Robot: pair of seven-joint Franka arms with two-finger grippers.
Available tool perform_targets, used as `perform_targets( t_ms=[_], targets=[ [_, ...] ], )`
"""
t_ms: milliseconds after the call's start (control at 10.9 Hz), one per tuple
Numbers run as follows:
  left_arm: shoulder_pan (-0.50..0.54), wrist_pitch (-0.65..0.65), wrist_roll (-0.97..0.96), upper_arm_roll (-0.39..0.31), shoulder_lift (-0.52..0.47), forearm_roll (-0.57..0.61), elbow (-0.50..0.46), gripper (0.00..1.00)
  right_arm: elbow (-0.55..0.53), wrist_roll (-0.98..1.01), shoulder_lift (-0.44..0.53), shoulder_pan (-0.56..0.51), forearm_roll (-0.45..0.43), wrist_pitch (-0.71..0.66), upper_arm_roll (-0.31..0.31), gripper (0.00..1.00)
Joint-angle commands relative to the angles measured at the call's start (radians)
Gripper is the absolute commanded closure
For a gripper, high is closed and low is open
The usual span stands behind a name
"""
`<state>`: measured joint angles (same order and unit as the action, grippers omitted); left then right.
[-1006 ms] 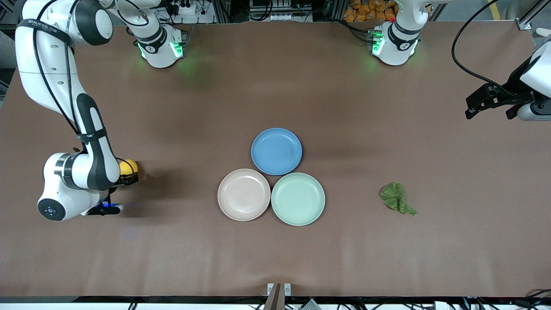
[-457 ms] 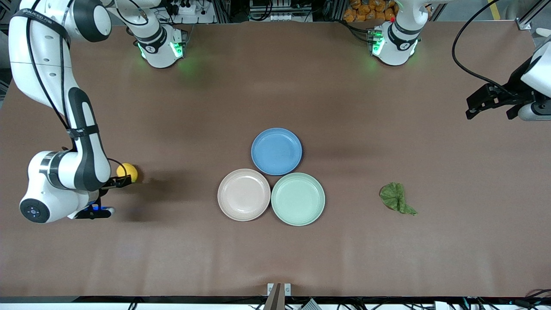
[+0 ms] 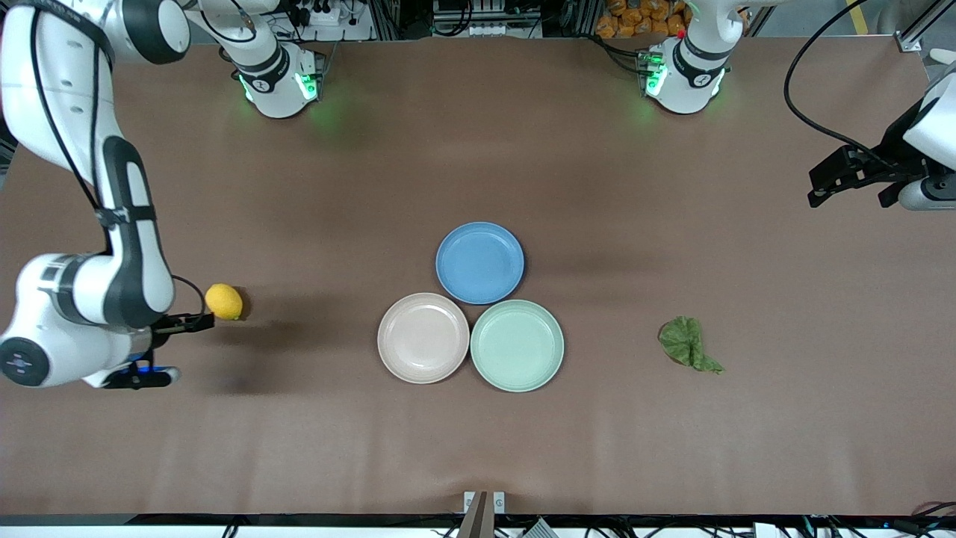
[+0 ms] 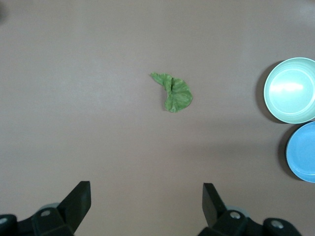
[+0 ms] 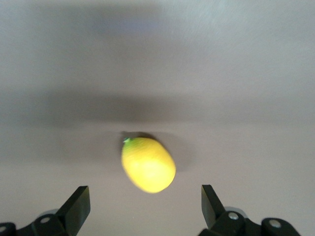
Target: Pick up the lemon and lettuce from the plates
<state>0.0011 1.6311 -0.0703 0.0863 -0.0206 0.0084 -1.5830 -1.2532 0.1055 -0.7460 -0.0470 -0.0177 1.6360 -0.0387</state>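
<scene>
The yellow lemon (image 3: 223,301) lies on the bare table toward the right arm's end, well away from the plates. My right gripper (image 3: 168,350) is open and empty over the table just beside it; in the right wrist view the lemon (image 5: 148,164) lies ahead of the open gripper (image 5: 145,209). The green lettuce (image 3: 688,343) lies on the table toward the left arm's end and also shows in the left wrist view (image 4: 173,92). My left gripper (image 3: 851,194) waits open and empty over the table's edge there (image 4: 146,204). The beige-pink plate (image 3: 423,338) and mint plate (image 3: 517,345) are empty.
An empty blue plate (image 3: 479,262) touches both plates, farther from the front camera. The left wrist view shows the mint plate (image 4: 290,90) and the blue plate (image 4: 302,152) at its edge. The arm bases stand along the table's back edge.
My right gripper has drawn back from the lemon toward the right arm's end, leaving the lemon uncovered on the table. The left arm has not moved.
</scene>
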Motion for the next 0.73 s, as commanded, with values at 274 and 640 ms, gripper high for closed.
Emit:
perform_targets(
  t_ms=[274,640],
  targets=[
    [0.007,0.012,0.029,0.0,-0.007,-0.025,-0.003,0.0,-0.032,-0.029,0.212,-0.011,-0.001,-0.045,0.008,0.0],
    [0.008,0.012,0.029,-0.002,-0.009,-0.025,-0.002,0.0,-0.066,-0.036,0.344,-0.013,-0.002,-0.087,0.005,0.0]
  ],
)
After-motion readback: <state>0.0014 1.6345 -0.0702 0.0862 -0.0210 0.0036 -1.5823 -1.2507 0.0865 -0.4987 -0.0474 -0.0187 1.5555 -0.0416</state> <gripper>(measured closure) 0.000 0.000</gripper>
